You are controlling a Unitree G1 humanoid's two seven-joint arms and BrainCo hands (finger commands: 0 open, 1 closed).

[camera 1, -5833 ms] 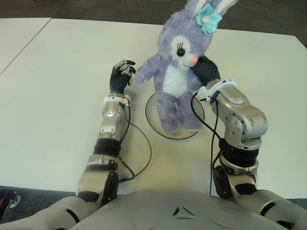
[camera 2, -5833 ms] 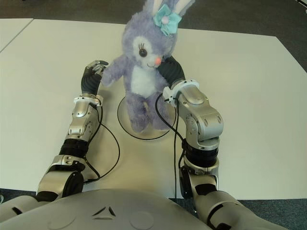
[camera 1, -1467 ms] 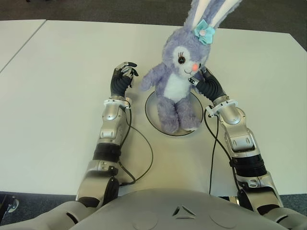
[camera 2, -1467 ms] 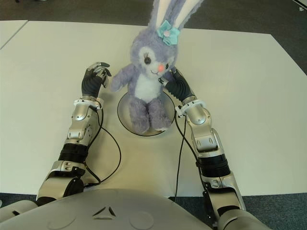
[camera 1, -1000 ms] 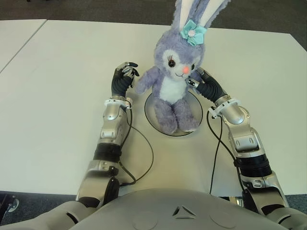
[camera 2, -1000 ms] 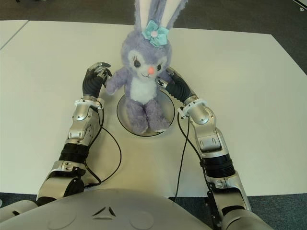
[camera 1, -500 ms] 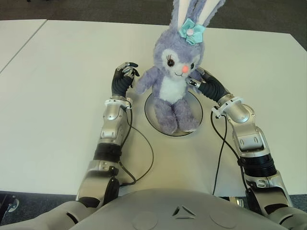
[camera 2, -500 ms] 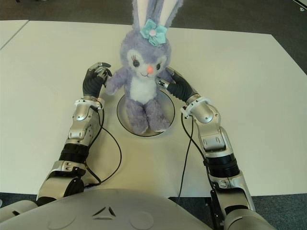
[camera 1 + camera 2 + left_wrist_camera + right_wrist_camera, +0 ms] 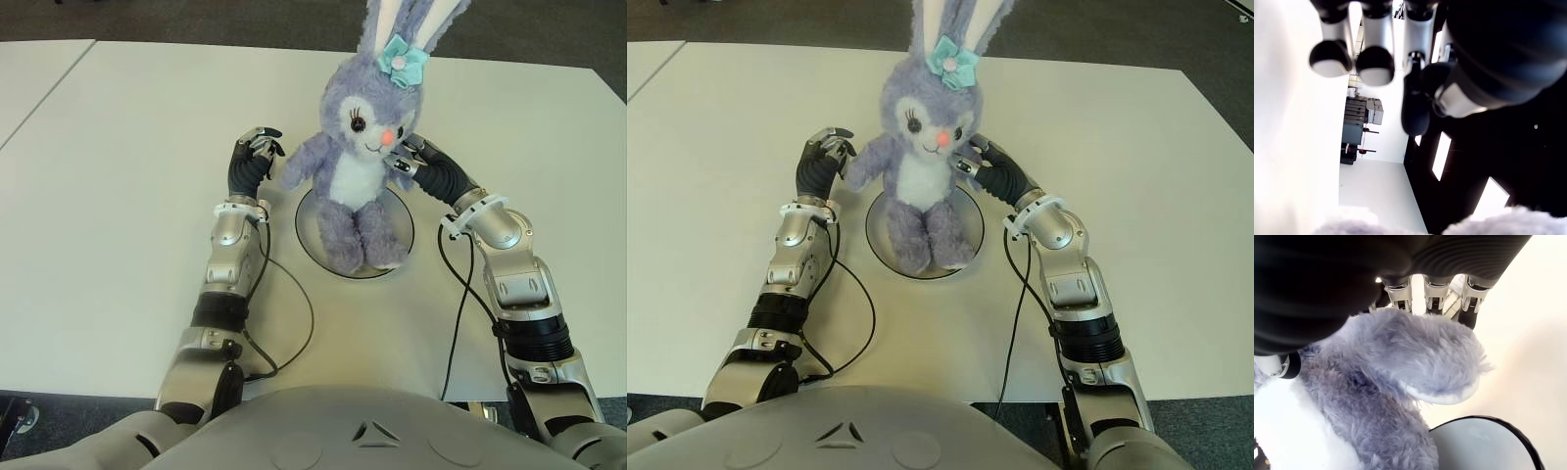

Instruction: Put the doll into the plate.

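Observation:
The doll (image 9: 362, 166), a purple plush rabbit with a teal bow, sits with its legs stretched forward on the round black-rimmed plate (image 9: 310, 235) at the table's middle. My right hand (image 9: 409, 162) is at the doll's own left side, beside its cheek. The right wrist view shows the doll's furry arm (image 9: 1420, 357) just below that open hand, with the fingers (image 9: 1437, 296) reaching past it and the plate (image 9: 1484, 445) below. My left hand (image 9: 251, 162) shows just left of the doll's other paw, its fingers (image 9: 1374, 68) curled and holding nothing.
The white table (image 9: 118, 196) stretches wide on both sides of the plate. A second white table (image 9: 29, 69) adjoins at the far left. Black cables (image 9: 294, 304) run along both forearms above the table's front part.
The doll's head has swung slightly right over the last half second, and my right forearm has shifted further right. The left hand has not moved.

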